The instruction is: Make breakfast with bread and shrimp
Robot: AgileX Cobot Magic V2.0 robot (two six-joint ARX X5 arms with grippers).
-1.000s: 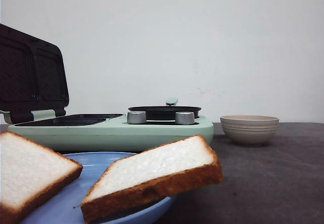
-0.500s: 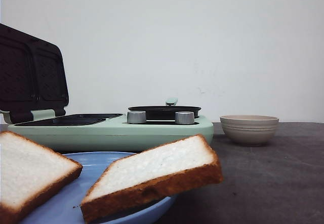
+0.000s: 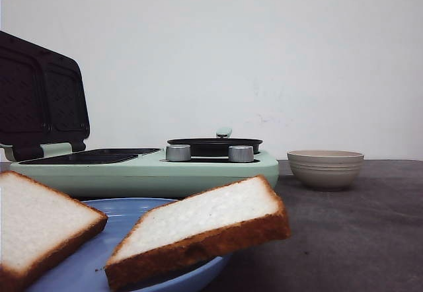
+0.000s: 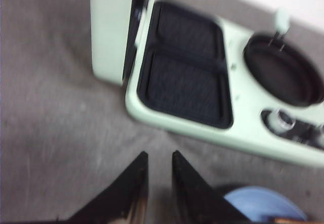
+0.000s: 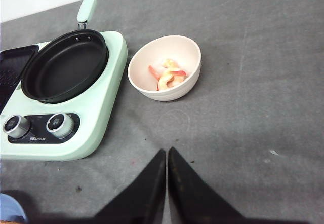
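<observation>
Two slices of bread, one [image 3: 39, 222] on the left and one [image 3: 205, 229] leaning over the rim, lie on a blue plate [image 3: 125, 216] close to the front camera. The shrimp [image 5: 168, 75], a few orange-pink pieces, sit in a beige bowl [image 5: 187, 54] beside the mint-green breakfast maker [image 5: 109, 95]. My right gripper [image 5: 166, 151] hovers shut over bare table short of the bowl, with nothing in it. My left gripper [image 4: 159, 154] is slightly open and empty, above the table just in front of the maker's dark sandwich plates [image 4: 185, 84]. Neither gripper shows in the front view.
The maker's lid [image 3: 39, 100] stands open at the left. A black round pan [image 5: 66, 64] sits on its right half, with two metal knobs [image 5: 55, 124] in front. The beige bowl [image 3: 325, 168] stands to the maker's right. The blue plate's edge [image 4: 266, 206] lies near the left fingers.
</observation>
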